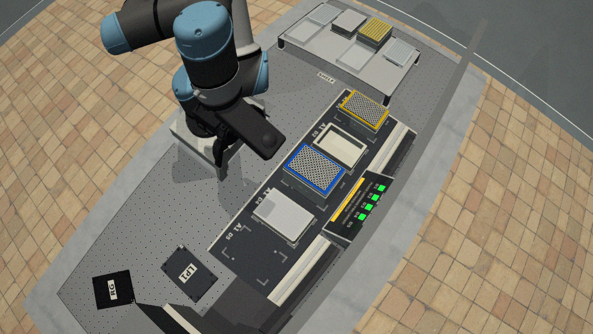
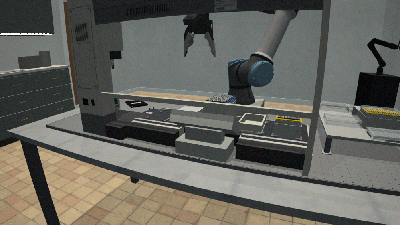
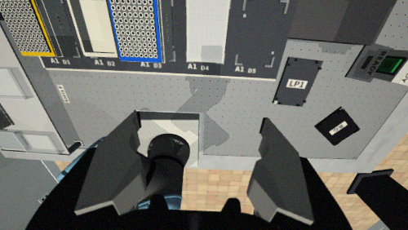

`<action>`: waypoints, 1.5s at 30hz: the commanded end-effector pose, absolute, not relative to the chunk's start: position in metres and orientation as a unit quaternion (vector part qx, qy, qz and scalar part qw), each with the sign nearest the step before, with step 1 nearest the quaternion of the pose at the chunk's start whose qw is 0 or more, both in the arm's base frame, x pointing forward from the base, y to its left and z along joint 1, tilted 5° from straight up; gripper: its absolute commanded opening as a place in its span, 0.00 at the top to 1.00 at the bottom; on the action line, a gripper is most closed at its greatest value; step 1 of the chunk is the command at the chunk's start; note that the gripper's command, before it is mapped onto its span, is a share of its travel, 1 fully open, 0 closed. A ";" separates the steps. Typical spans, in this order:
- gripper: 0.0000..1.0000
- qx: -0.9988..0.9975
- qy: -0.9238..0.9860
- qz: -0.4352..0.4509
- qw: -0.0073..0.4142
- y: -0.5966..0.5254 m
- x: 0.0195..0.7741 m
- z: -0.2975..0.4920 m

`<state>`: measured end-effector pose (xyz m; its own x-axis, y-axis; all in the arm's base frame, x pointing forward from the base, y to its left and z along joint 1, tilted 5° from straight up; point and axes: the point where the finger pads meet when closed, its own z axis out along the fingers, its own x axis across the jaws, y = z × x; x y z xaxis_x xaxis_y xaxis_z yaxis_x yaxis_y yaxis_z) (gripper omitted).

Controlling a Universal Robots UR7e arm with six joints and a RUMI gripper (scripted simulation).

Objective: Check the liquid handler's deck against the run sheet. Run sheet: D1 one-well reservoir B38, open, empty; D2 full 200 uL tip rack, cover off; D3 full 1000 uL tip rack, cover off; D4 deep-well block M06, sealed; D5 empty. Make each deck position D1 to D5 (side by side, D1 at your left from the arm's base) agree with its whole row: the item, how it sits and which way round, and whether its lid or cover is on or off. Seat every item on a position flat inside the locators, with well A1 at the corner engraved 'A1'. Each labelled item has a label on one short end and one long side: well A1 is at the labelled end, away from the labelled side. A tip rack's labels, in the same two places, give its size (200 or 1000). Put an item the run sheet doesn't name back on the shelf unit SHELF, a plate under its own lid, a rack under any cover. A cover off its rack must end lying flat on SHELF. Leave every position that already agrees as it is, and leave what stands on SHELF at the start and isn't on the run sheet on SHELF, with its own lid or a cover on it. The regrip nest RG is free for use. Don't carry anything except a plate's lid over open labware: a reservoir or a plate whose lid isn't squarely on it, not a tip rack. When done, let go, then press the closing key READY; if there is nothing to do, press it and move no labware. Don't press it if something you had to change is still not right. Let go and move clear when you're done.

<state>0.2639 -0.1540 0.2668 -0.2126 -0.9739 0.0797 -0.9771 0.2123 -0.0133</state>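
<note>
Grey perforated desk (image 3: pixel 122 94) is filling the wrist view, with the deck row running along its far edge. At D1 a yellow-rimmed tip rack (image 3: pixel 18 24) is sitting uncovered. At D2 the open reservoir (image 3: pixel 98 28) is sitting, so these two are probably swapped, though no size label is legible from here. At D3 the blue-rimmed tip rack (image 3: pixel 136 28) and at D4 the sealed block (image 3: pixel 206 24) are seemingly agreeing with the sheet and are best left alone. D5 (image 3: pixel 255 37) is showing only its locators. The claw (image 3: pixel 200 122) is hanging high above the desk on the arm's side of the deck, jaws spread wide with nothing between them.

For the swap, one item is needing a temporary home, and the regrip nest RG (image 3: pixel 337 126) further right is offering it. Parking the reservoir there first is looking safest, since the rack could then cross to D2 with no open labware beneath. Gripping across the short sides and lowering squarely inside the locators should be keeping A1 at its engraved corner.
</note>
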 end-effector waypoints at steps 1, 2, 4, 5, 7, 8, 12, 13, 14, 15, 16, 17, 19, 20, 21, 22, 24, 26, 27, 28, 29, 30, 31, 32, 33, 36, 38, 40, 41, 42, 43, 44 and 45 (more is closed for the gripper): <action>0.18 0.626 -0.779 0.029 0.031 -0.160 0.285 0.267; 0.18 0.626 -0.779 0.029 0.031 -0.161 0.289 0.267; 0.18 0.626 -0.779 0.029 0.031 -0.163 0.299 0.267; 0.18 0.626 -0.779 0.029 0.031 -0.164 0.304 0.267; 0.18 0.626 -0.779 0.029 0.031 -0.166 0.314 0.267; 0.18 0.626 -0.779 0.029 0.031 -0.167 0.319 0.267; 0.18 0.626 -0.779 0.029 0.031 -0.171 0.338 0.268; 0.18 0.626 -0.779 0.029 0.031 -0.172 0.343 0.268; 0.18 0.626 -0.779 0.029 0.031 -0.173 0.348 0.268; 0.18 0.626 -0.779 0.029 0.031 -0.173 0.351 0.268; 0.18 0.626 -0.779 0.029 0.031 -0.173 0.351 0.268; 0.18 0.626 -0.779 0.029 0.031 -0.173 0.351 0.268; 0.18 0.626 -0.779 0.029 0.031 -0.173 0.351 0.268; 0.18 0.626 -0.779 0.029 0.031 -0.173 0.351 0.268; 0.18 0.626 -0.779 0.029 0.031 -0.173 0.351 0.268; 0.18 0.626 -0.779 0.029 0.031 -0.173 0.351 0.268; 0.18 0.626 -0.779 0.029 0.031 -0.173 0.351 0.268; 0.18 0.626 -0.779 0.029 0.031 -0.173 0.351 0.268; 0.18 0.626 -0.779 0.029 0.031 -0.173 0.351 0.268; 0.18 0.626 -0.779 0.029 0.031 -0.173 0.351 0.268; 0.18 0.626 -0.779 0.029 0.031 -0.173 0.351 0.268; 0.18 0.626 -0.779 0.029 0.031 -0.173 0.351 0.268; 0.18 0.626 -0.779 0.029 0.031 -0.173 0.351 0.268; 0.18 0.626 -0.779 0.029 0.031 -0.173 0.351 0.268; 0.18 0.626 -0.779 0.029 0.031 -0.173 0.351 0.268; 0.18 0.626 -0.779 0.029 0.031 -0.174 0.351 0.266; 0.18 0.626 -0.779 0.029 0.031 -0.174 0.351 0.263; 0.18 0.626 -0.779 0.029 0.031 -0.174 0.351 0.259; 0.18 0.626 -0.779 0.029 0.031 -0.174 0.351 0.258; 0.18 0.626 -0.779 0.029 0.031 -0.174 0.351 0.256; 0.18 0.626 -0.779 0.029 0.031 -0.175 0.351 0.254; 0.18 0.626 -0.779 0.029 0.031 -0.175 0.351 0.253; 0.18 0.626 -0.779 0.029 0.031 -0.175 0.351 0.251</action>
